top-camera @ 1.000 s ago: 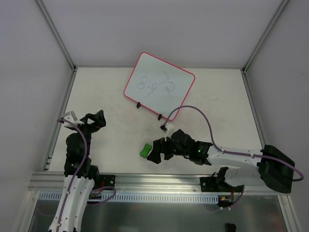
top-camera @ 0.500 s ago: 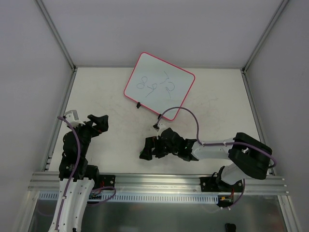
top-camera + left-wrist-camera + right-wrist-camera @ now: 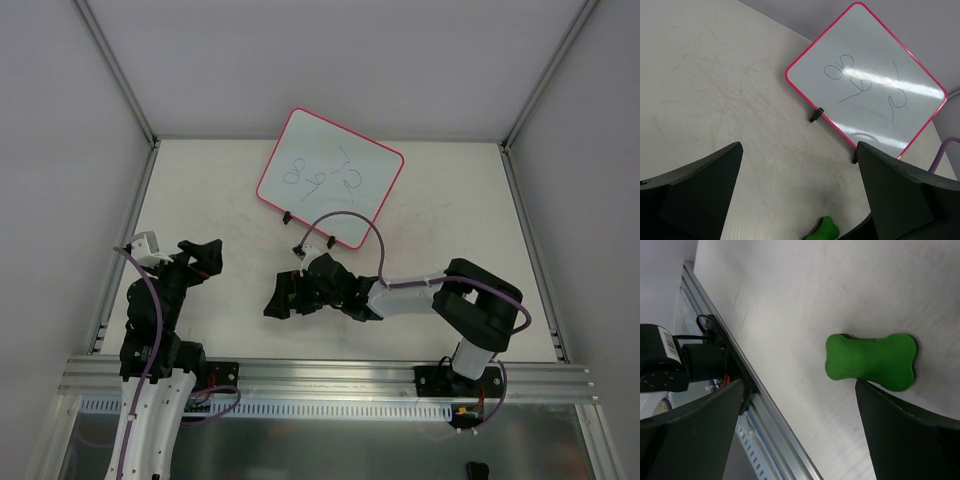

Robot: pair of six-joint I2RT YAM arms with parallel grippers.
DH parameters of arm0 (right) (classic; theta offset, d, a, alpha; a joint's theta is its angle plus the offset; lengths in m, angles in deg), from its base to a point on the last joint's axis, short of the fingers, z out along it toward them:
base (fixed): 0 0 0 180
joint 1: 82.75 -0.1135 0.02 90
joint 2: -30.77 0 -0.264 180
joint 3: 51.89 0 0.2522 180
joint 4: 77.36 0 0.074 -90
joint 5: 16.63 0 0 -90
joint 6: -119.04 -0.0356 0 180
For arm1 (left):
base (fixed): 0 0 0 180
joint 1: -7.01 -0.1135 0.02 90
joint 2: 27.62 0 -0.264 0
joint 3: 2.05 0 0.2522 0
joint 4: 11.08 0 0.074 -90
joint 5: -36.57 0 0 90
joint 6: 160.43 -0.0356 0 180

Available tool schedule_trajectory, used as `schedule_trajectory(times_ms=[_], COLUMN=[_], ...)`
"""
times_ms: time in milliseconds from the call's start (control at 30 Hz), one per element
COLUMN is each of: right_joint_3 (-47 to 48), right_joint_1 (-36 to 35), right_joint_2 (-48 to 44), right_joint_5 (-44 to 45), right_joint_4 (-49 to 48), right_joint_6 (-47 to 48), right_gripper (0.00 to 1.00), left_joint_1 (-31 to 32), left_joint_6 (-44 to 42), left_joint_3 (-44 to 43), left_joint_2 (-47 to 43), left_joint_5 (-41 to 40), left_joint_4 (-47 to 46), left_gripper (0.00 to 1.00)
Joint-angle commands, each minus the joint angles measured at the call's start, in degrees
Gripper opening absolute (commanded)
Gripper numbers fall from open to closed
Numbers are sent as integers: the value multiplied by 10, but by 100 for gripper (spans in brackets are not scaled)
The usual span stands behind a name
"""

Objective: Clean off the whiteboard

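Observation:
The whiteboard [image 3: 330, 178], white with a pink-red frame and dark numerals, lies at the back middle of the table; it also shows in the left wrist view [image 3: 865, 85]. The green bone-shaped eraser [image 3: 870, 360] lies flat on the table in the right wrist view, and a bit of it shows in the left wrist view [image 3: 824, 229]. My right gripper [image 3: 283, 297] is open over the eraser, which it mostly hides in the top view. In the right wrist view [image 3: 799, 390] one finger [image 3: 905, 435] touches the eraser's near edge. My left gripper [image 3: 200, 255] is open and empty at the left, also seen in its wrist view [image 3: 799, 150].
The right arm's purple cable [image 3: 345, 215] arches over the whiteboard's near corner and its black clip feet [image 3: 287, 217]. An aluminium rail [image 3: 330, 375] runs along the table's near edge, close to the right gripper [image 3: 765, 395]. Grey walls enclose the table.
My right arm has swung left and slightly away, bringing its gripper over the eraser, which now barely shows in the top view. My left gripper has shifted only slightly.

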Motion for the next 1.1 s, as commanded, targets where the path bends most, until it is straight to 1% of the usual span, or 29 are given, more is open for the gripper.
schedule_trajectory(times_ms=[0,100,167,233,333,400,433,467,500,567,600,633,700,767,800,867,933,1000,1033,1067], right_joint_3=[59,97,107,99,63,32,21,9,-2,-29,-34,-45,-54,-78,-88,-115,-133,-149,-151,-153], right_joint_1=[3,13,19,18,19,19,19,19,19,20,20,21,33,56,62,86,103,137,153,189], right_joint_2=[17,35,41,20,-19,-76,-98,-146,-172,-221,-265,-285,-331,-364,-379,-430,-478,-499,-504,-506], right_joint_5=[-12,-26,-38,-34,-24,-11,14,29,45,84,97,105,98,90,86,90,91,68,53,8], right_joint_4=[-46,-38,-39,-39,-36,-20,2,16,28,66,81,104,114,120,120,124,124,127,133,133], right_joint_6=[14,22,27,33,48,66,72,80,97,116,126,142,158,157,156,154,150,147,143,139], right_gripper=[99,99,99,99,99,99,99,99,99,99,99,99,99,99,99,99,99,99,99,99], left_joint_1=[0,0,0,0,0,0,0,0,0,0,0,0,0,0,0,0,0,0,0,0], left_joint_6=[11,7,22,50,86,100,83,81,77,98,113,129,130,140,165,174,151,142,126,115], left_joint_3=[-20,-22,-20,-12,1,8,9,9,6,5,13,15,26,31,41,47,52,56,56,55], left_joint_2=[-1,6,6,2,3,8,17,23,29,51,56,64,70,70,70,63,48,33,21,17], left_joint_5=[-1,26,32,28,46,57,67,83,97,103,104,108,127,119,114,112,117,109,112,126], left_joint_4=[0,1,2,2,1,1,1,-3,-4,-4,-4,-7,-29,-32,-31,-36,-57,-58,-58,-58], left_gripper=[99,99,99,99,99,99,99,99,99,99,99,99,99,99,99,99,99,99,99,99])
